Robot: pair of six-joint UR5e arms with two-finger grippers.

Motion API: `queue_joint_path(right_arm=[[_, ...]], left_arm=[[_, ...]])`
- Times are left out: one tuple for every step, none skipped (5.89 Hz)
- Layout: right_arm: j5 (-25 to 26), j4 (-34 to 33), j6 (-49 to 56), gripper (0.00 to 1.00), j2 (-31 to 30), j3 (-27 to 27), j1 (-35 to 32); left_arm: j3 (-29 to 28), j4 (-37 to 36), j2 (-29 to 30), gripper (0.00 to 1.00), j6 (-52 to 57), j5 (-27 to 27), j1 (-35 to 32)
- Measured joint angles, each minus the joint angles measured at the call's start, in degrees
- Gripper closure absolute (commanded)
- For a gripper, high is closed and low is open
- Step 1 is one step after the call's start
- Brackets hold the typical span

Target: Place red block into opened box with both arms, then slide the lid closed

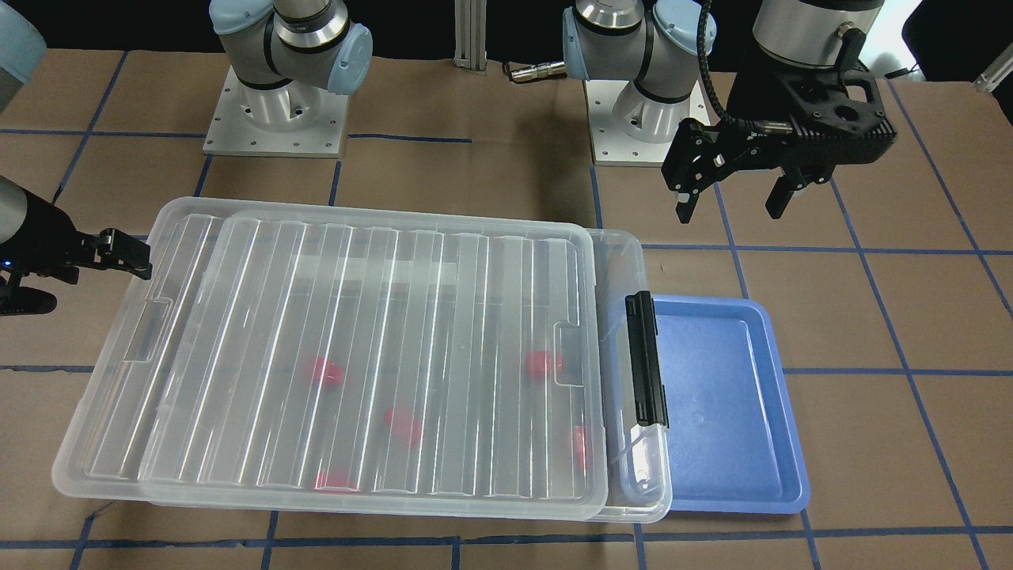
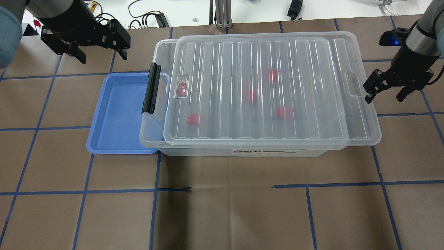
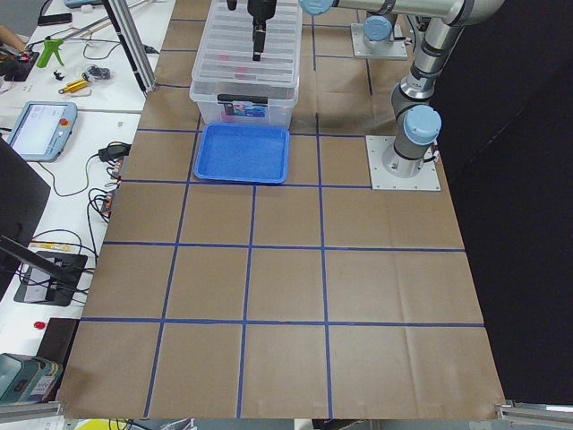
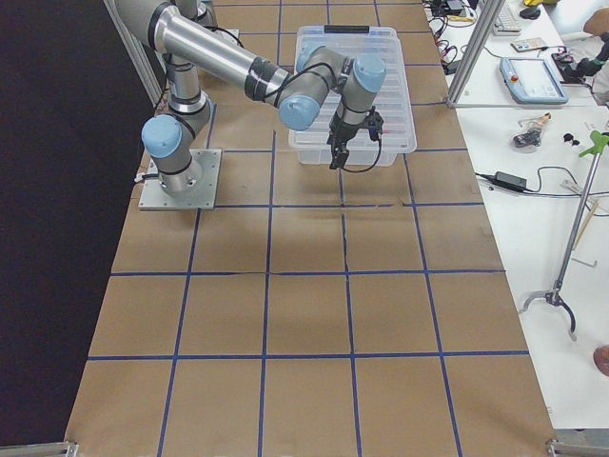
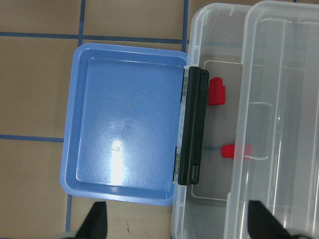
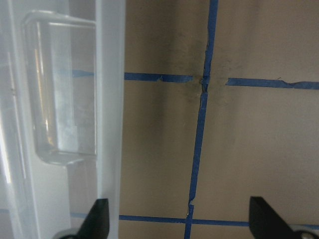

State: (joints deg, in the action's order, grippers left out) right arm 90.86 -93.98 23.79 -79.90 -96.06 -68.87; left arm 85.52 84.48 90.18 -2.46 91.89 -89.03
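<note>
Glossy clear plastic on matt brown paper, with metal and black parts around it.
The lid [image 2: 256,90] is clear, ribbed plastic, glossy and streaked with reflected light. The box [image 2: 194,151] under it is the same smooth clear plastic, slightly cloudy. Its latch [image 2: 151,88] is matt black plastic. The red blocks [image 5: 216,91] inside look like shiny hard plastic. The tray [image 2: 118,111] on the left is smooth blue plastic with a soft sheen. The table [image 2: 222,215] is covered in matt brown paper, a little creased, crossed by blue tape [image 2: 86,191]. The left arm [image 1: 803,32] is silver metal with pale-blue caps. The left gripper [image 1: 729,211] and right gripper [image 2: 384,99] are matt black.
</note>
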Motion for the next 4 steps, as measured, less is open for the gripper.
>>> queue_joint_path(right_arm=[[-0.87,0.33,-0.51,0.00,-0.21,-0.01,-0.60],[-2.20,0.43,-2.14,0.00,-0.42,0.01,-2.27],[-3.40,0.45,-4.50,0.00,-0.68,0.05,-4.31],[-3.82,0.46,-6.28,0.00,-1.23,0.13,-5.81]], left_arm=[[0.04,-0.01,0.00,0.01,0.00,0.00,0.00],[0.07,-0.02,0.00,0.01,0.00,-0.03,0.00],[0.08,-0.02,0.00,0.01,0.00,-0.04,0.00],[0.09,-0.02,0.00,0.01,0.02,-0.04,0.00]])
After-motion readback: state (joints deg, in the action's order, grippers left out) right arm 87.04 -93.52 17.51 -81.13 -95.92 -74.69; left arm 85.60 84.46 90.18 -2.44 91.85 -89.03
